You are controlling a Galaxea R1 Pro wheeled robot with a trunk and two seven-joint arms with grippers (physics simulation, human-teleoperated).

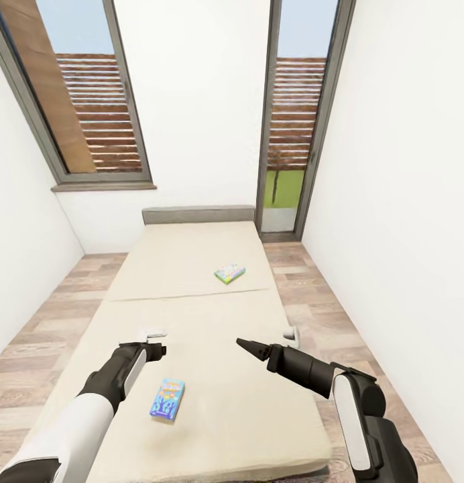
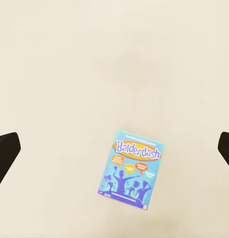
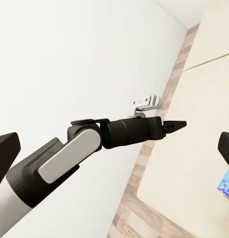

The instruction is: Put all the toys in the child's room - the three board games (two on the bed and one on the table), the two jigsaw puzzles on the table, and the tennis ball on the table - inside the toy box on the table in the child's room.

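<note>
While two board games (image 1: 167, 400) lie on the bed (image 1: 212, 315), the left gripper (image 2: 114, 148) gapes wide, empty; the right gripper does too.

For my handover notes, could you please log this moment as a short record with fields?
Location: at the foot of the bed, beige mattress, window and glass door behind
Near game: blue Balderdash box, flat on the mattress, below the left gripper
Far game: green board game box, flat, nearer the headboard
Left gripper: open, empty, above the Balderdash box
Right gripper: over the mattress, empty, open
</note>
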